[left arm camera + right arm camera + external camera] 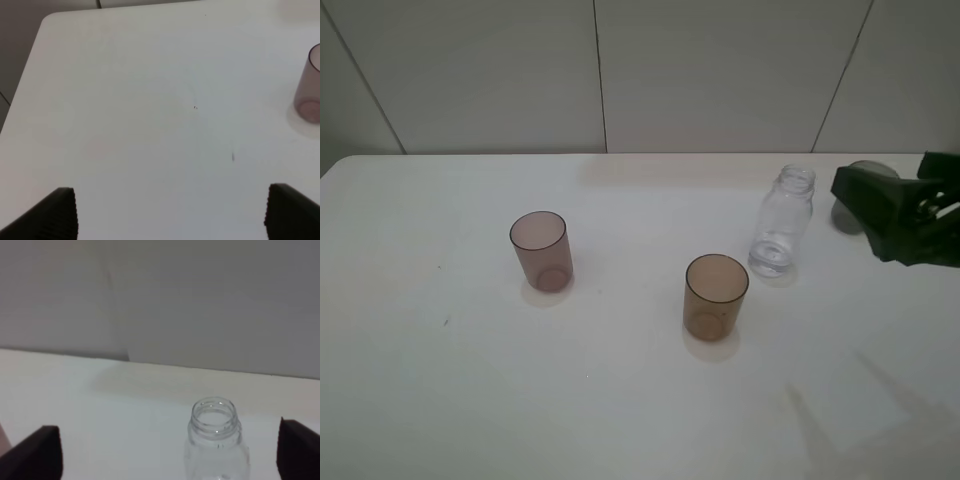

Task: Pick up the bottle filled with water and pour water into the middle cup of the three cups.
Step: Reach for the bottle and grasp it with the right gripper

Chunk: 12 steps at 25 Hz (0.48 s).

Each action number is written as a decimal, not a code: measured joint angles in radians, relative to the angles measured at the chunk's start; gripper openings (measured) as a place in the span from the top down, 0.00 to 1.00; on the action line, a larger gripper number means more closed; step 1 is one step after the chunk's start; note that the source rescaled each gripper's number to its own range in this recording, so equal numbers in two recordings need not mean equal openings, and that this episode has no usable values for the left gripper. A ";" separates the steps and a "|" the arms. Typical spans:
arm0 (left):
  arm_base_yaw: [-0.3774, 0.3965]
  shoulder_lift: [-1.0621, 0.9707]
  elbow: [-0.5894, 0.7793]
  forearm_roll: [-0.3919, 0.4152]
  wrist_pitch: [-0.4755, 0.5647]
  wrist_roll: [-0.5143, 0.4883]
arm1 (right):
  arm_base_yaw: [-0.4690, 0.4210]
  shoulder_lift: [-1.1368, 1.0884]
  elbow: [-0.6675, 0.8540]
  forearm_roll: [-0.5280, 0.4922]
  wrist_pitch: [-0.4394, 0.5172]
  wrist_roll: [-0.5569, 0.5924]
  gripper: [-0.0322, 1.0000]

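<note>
Nearest, left gripper (170,215): fingers spread wide with nothing between them, hanging above the white table (620,400); seen only in its own wrist view.
Middle cup (715,296): amber-brown, upright, mouth up, at the front of the group, standing alone.
Pinkish-mauve cup (541,250): upright, mouth up, well apart to the left of the middle cup and a little farther back.
Bottle (782,222): upright on the table, long axis vertical, threaded capless neck pointing straight up; behind and to the right of the middle cup, near it but not touching. Its water level is hard to read.
Right gripper (860,210): jaws wide, holding nothing; it is just right of the bottle and faces it without touching. In the right wrist view the neck shows between the two fingers, nearer one of them.
Dark grey cup (865,170): farthest back, mostly hidden behind the right gripper.
Wall (720,70): pale panels behind the table edge.
</note>
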<state>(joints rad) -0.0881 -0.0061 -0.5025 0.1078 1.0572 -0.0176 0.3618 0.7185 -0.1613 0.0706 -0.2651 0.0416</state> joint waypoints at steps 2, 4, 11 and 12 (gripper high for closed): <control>0.000 0.000 0.000 0.000 0.000 0.000 | 0.000 0.007 0.028 0.021 -0.072 -0.001 0.00; 0.000 0.000 0.000 0.000 0.000 0.000 | 0.000 0.041 0.035 0.028 -0.104 -0.005 0.00; 0.000 0.000 0.000 0.000 0.000 0.000 | 0.000 0.313 0.038 0.032 -0.235 -0.030 0.00; 0.000 0.000 0.000 0.000 0.000 0.000 | 0.000 0.356 0.038 0.031 -0.269 -0.030 0.00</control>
<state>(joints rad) -0.0881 -0.0061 -0.5025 0.1078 1.0572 -0.0176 0.3618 1.0741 -0.1233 0.1018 -0.5346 0.0115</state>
